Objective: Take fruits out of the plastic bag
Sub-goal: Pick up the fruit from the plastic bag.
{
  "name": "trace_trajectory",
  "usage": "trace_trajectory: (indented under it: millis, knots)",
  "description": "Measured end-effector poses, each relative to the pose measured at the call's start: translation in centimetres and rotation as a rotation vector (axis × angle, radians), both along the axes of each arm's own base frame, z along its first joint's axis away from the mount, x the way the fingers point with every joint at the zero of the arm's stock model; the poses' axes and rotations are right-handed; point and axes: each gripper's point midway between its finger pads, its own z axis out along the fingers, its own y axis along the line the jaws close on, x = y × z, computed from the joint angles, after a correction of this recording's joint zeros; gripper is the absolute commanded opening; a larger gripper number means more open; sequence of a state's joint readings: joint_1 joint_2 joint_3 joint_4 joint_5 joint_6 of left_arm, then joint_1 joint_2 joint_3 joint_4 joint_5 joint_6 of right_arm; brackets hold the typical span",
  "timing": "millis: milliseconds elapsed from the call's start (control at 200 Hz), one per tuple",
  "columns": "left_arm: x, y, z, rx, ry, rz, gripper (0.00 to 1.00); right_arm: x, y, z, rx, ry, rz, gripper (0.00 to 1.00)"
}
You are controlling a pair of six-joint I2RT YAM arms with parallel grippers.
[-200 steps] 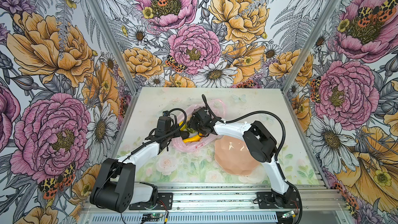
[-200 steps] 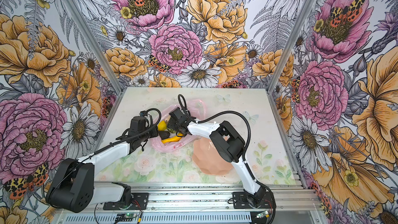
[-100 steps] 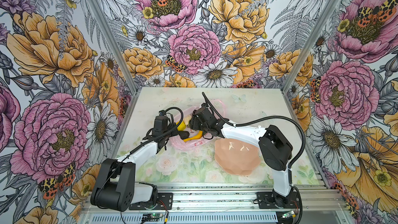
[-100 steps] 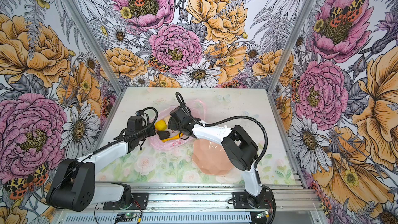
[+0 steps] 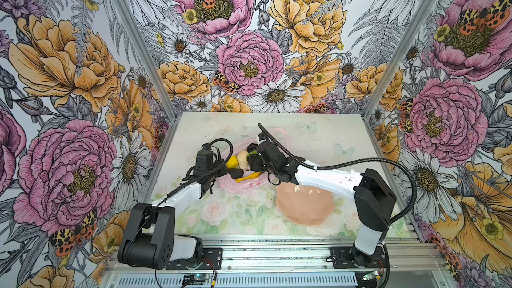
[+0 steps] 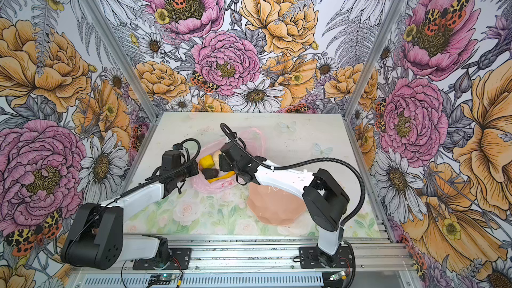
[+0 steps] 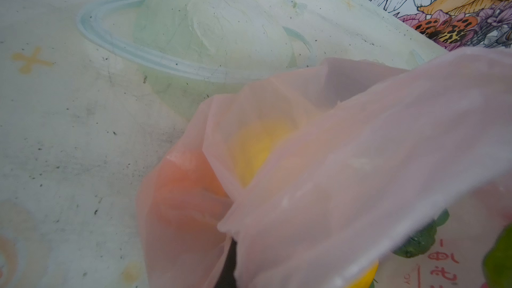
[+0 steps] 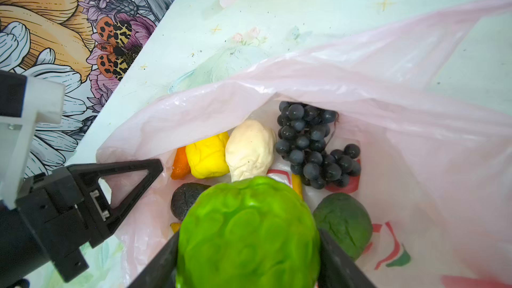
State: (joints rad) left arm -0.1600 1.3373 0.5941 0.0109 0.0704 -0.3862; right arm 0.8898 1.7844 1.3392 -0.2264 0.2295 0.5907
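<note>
Right elbow (image 5: 372, 189) swings toward 3 o'clock; right gripper (image 8: 249, 256) clamps bumpy green toy fruit (image 8: 249, 225); left gripper (image 8: 155, 167) seemingly pinches translucent pink plastic bag (image 8: 388, 92).

My right gripper (image 8: 249, 247) is full: the lime (image 8: 249, 217) fills the whole gap between its jaws. Just ahead of the tips, the lemon (image 8: 207, 156), cream lump (image 8: 250, 148) and grape bunch (image 8: 307, 139) sit packed side by side, with no lane between them. A green avocado (image 8: 343, 223) crowds one finger and a dark lump (image 8: 185, 198) crowds the other. The plastic bag (image 8: 388, 92) rises behind the far fruits like a low wall. The left gripper (image 8: 149, 170), pinched on the bag's rim, blocks that side of the mouth. Back out behind my tool, the mouth is open. The peach dish (image 5: 304, 206) sits under my right forearm.
</note>
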Motion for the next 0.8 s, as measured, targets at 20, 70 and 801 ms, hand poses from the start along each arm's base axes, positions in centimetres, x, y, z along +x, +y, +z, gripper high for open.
trace_trajectory:
  millis: [20, 70, 801]
  knots:
    - [0.0, 0.0, 0.0, -0.001, -0.001, -0.001, 0.01, 0.0, -0.1, 0.2, -0.004, -0.008, -0.001, 0.52]
    - [0.0, -0.1, 0.1, -0.002, -0.002, -0.002, 0.01, 0.0, -0.4, 0.5, -0.014, -0.023, 0.000, 0.51]
    - [0.4, 0.1, 0.0, -0.013, -0.007, 0.006, 0.01, -4.1, -8.8, 2.1, -0.232, -0.213, -0.029, 0.49]
